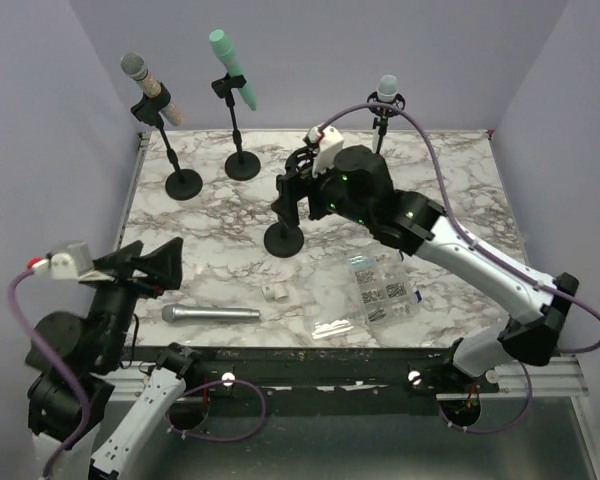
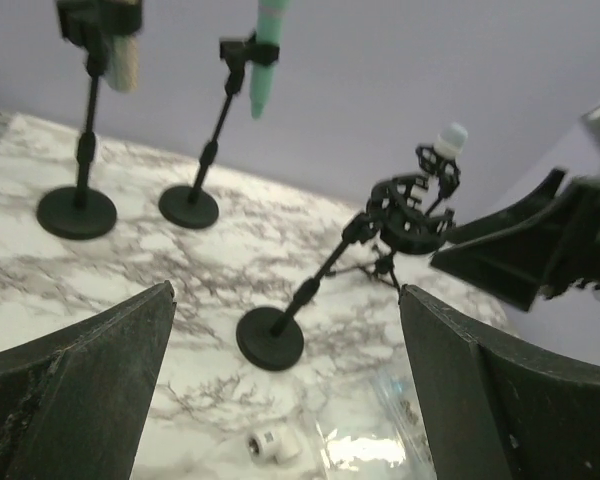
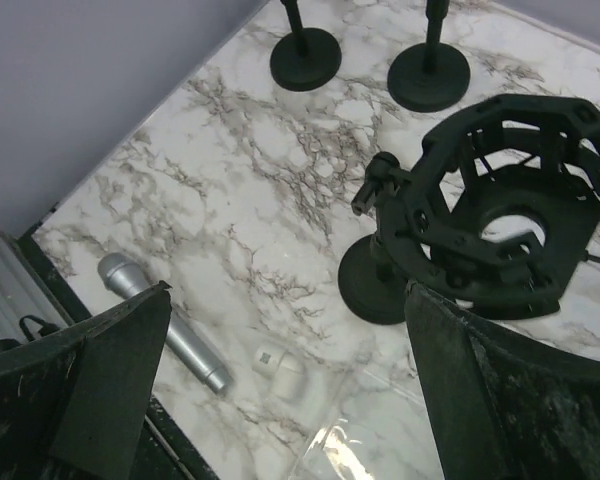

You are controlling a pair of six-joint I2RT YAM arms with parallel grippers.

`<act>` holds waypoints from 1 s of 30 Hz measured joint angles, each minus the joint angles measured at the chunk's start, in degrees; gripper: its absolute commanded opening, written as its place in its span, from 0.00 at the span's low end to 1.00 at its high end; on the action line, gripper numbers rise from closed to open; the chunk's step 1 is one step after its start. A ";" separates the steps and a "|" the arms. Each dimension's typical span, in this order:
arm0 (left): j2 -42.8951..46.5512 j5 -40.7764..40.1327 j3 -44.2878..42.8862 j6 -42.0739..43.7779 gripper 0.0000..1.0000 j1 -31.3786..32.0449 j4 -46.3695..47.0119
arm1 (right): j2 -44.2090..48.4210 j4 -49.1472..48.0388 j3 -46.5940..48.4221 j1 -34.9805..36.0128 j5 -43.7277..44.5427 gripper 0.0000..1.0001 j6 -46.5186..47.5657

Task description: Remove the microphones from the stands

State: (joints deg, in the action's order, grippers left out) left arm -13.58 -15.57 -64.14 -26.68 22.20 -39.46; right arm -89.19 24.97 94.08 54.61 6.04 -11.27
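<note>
A silver microphone point(image 1: 210, 313) lies flat on the marble table near the front edge; it also shows in the right wrist view point(image 3: 160, 325). A black stand point(image 1: 283, 240) at mid-table carries an empty shock mount point(image 3: 510, 230), which also shows in the left wrist view point(image 2: 412, 210). My right gripper point(image 1: 298, 195) is open and empty, hovering just beside and above that mount. My left gripper point(image 1: 148, 265) is open and empty, raised above the table's front left, a little behind the lying microphone.
Three more stands hold microphones at the back: a tan one point(image 1: 150, 90), a teal one point(image 1: 232, 70) and a small grey-headed one point(image 1: 387, 90). A small white part point(image 1: 275, 293) and clear bags of hardware point(image 1: 380, 285) lie near the stand.
</note>
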 measured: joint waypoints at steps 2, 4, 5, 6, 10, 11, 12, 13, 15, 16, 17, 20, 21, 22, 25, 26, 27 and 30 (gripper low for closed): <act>-3.72 3.23 1.73 -1.55 0.93 0.00 0.20 | 4.76 -0.04 -2.89 -0.55 0.55 1.00 -2.36; -7.15 6.56 3.15 -2.93 0.94 0.00 0.52 | 8.59 -0.48 -4.66 -1.79 -0.33 1.00 -4.68; -10.10 9.01 3.96 -3.54 0.95 0.00 0.66 | 10.27 -0.68 -5.27 -3.15 -0.94 1.00 -5.90; -11.69 10.36 4.13 -3.87 0.95 0.00 0.66 | 11.54 -0.92 -5.64 -5.03 -1.40 1.00 -7.17; -24.74 19.63 2.89 -5.27 0.94 -0.02 1.42 | 12.98 -1.49 -5.81 -13.70 -5.27 1.00 -12.70; -27.76 21.22 2.34 -5.38 0.94 -0.02 1.70 | 12.85 -1.49 -5.97 -15.74 -6.69 1.00 -14.05; -30.69 23.56 1.53 -5.53 0.95 -0.11 2.08 | 12.63 -1.44 -6.23 -17.31 -8.83 1.00 -15.78; -33.92 25.53 0.68 -5.57 0.95 -0.31 2.49 | 12.20 -1.44 -6.32 -19.34 -9.86 1.00 -16.50; -39.98 30.08 -1.09 -6.19 0.95 -1.49 4.15 | 11.15 -1.42 -6.40 -23.26 -13.84 1.00 -18.78; -42.16 32.13 -1.53 -6.69 0.95 -2.47 5.38 | 10.64 -1.42 -6.47 -24.72 -15.61 1.00 -19.54; -43.56 34.16 -1.73 -7.67 0.95 -3.39 6.34 | 10.19 -1.42 -6.62 -25.81 -17.18 1.00 -20.44; -49.90 43.10 -2.10 -12.66 0.84 -8.79 12.70 | 9.57 -1.40 -7.56 -27.98 -20.02 1.00 -22.47; -51.32 44.83 -2.10 -13.79 0.84 -9.77 14.08 | 9.57 -1.40 -7.96 -28.09 -20.70 1.00 -22.95; -53.79 47.39 -2.19 -15.37 0.84 -11.06 16.48 | 9.70 -1.38 -8.37 -28.06 -21.09 1.00 -23.39; -59.74 51.34 -3.80 -17.81 0.81 -11.85 20.15 | 10.47 -1.33 -9.90 -28.06 -21.42 1.00 -24.30; -60.94 51.91 -4.44 -18.01 0.81 -11.87 20.52 | 10.97 -1.33 -10.58 -28.06 -21.40 1.00 -24.55; -63.21 52.76 -5.81 -18.27 0.81 -11.96 20.87 | 11.65 -1.29 -11.26 -28.09 -21.40 1.00 -24.72; -66.40 53.51 -7.78 -18.36 0.81 -12.02 21.57 | 13.99 -1.31 -13.03 -28.11 -21.29 1.00 -24.79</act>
State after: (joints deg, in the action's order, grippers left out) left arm -79.99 37.93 -71.92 -45.04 10.17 -17.89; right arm -75.20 23.66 81.06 26.50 -15.25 -36.05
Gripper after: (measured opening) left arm 0.818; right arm 0.998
